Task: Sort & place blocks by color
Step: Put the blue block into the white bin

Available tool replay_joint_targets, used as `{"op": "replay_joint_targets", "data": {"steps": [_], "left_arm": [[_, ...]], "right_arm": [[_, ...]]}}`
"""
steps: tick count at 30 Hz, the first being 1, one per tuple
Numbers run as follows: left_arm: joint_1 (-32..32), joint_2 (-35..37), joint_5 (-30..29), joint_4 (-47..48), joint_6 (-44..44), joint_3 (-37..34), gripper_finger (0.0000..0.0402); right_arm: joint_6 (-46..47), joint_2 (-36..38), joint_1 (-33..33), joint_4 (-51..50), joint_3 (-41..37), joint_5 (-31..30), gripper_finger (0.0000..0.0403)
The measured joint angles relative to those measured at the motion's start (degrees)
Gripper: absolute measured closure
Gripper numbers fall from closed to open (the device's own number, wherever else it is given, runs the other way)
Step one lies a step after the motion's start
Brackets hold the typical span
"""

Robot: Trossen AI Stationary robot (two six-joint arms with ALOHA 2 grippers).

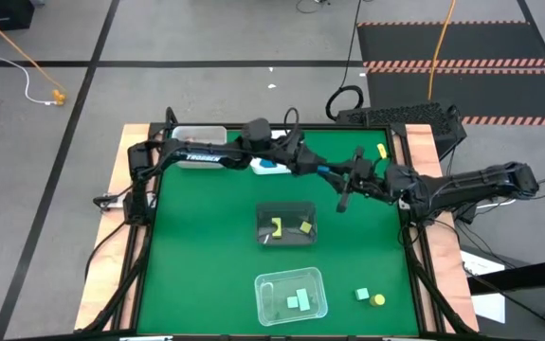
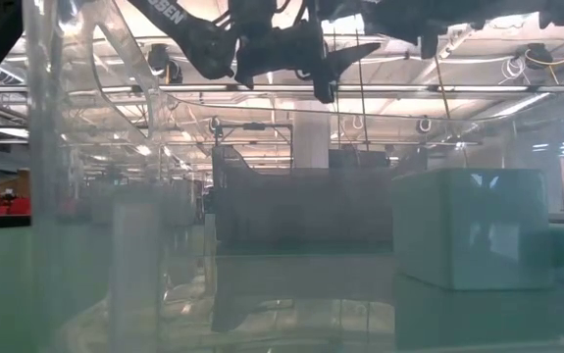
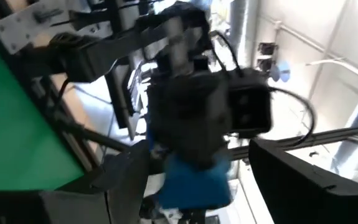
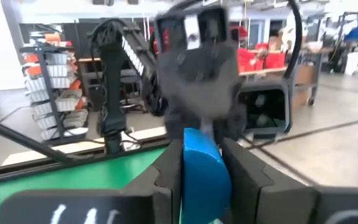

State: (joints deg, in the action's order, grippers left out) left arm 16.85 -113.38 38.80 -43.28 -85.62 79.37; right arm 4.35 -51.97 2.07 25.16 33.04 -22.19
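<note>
A blue block [image 4: 202,171] is held in mid-air over the far middle of the table, between the two arms. My right gripper [image 4: 202,152] reaches in from the right and is shut on it. My left gripper [image 3: 194,186] comes from the left and faces it, open, one finger on each side of the blue block [image 3: 194,177] with gaps showing. In the high view the grippers meet at the blue block [image 1: 325,171]. Loose on the mat lie a mint block and a yellow block [image 1: 382,150]. My right gripper pinches the blue block between its two fingers [image 4: 166,180], one on each flat side [image 4: 188,174]. It comes in about level from the table's right. The block is lifted clear of the table and sticks out past the fingertips toward the left gripper.
A dark tray [image 1: 264,213] in the middle holds yellow pieces. A clear tray [image 1: 263,284] near the front edge holds mint pieces. A white tray [image 1: 201,137] and a tray with blue [image 1: 270,168] sit at the far side. The low view looks through the clear tray's wall [image 2: 85,196].
</note>
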Motion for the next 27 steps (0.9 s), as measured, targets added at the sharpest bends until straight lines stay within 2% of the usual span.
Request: {"op": "replay_joint_targets", "data": {"steps": [6, 27], "left_arm": [[-1.0, 0.0, 0.8, 2.7, 0.0, 0.0, 0.0131], [-1.9, 0.0, -1.5, 2.8, 1.5, 0.0, 0.0137]], "right_arm": [[-5.4, 0.0, -0.1, 2.0, 0.0, -0.1, 0.0333], [-2.2, -1.2, -0.1, -0.4, 0.0, 1.3, 0.0332]]}}
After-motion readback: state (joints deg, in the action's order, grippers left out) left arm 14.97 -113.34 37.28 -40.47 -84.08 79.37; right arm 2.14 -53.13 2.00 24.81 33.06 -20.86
